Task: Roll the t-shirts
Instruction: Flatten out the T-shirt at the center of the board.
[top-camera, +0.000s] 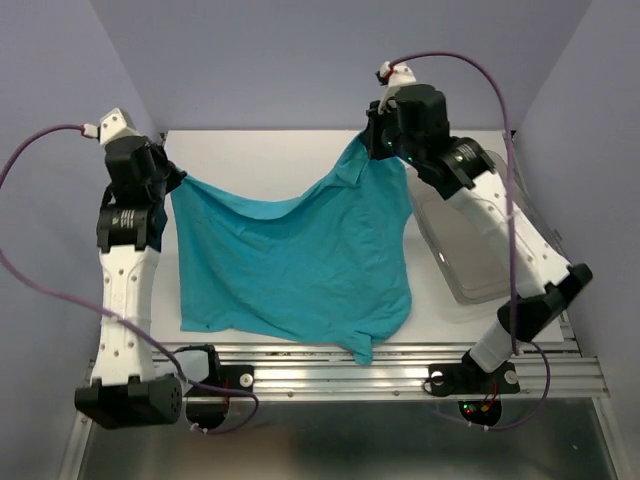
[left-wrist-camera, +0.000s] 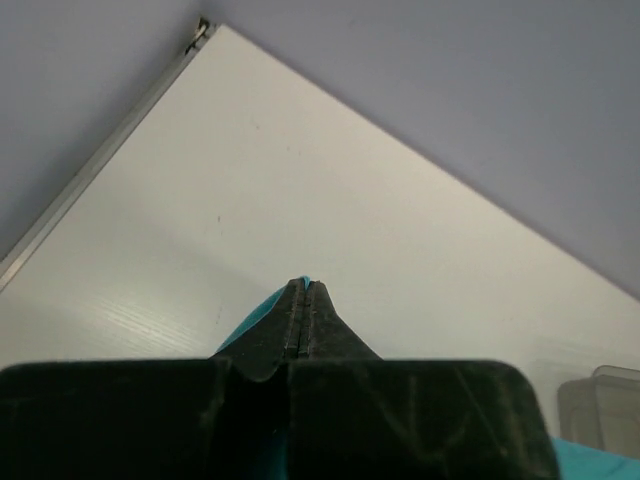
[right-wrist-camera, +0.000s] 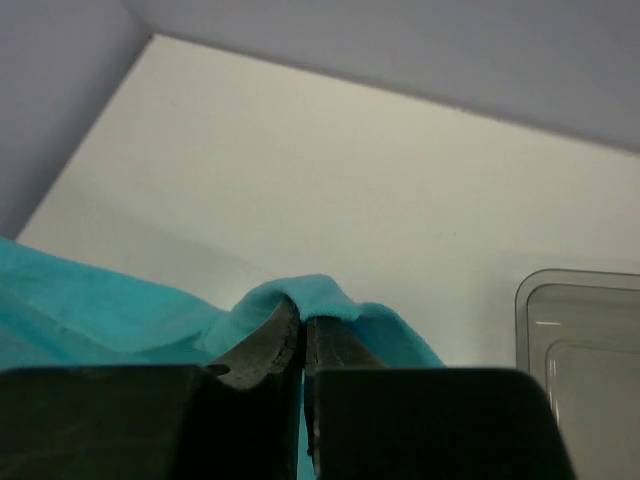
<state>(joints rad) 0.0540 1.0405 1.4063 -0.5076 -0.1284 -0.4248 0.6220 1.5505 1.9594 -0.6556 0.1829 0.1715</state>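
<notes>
The left fingers (left-wrist-camera: 293, 318) and right fingers (right-wrist-camera: 272, 338) each pinch a far corner of the teal t-shirt (top-camera: 290, 260), which is stretched crosswise between them and drapes nearward.

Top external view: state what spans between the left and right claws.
The thin teal short-sleeved t-shirt, its top edge sagging from left claw to right claw, in the top view.

place: robot lab booth | cues: plain lilac walls (top-camera: 300, 60), white table (top-camera: 260, 160), aluminium rail (top-camera: 350, 368)

Soft matt cloth t-shirt (top-camera: 290, 255) (thin)
</notes>
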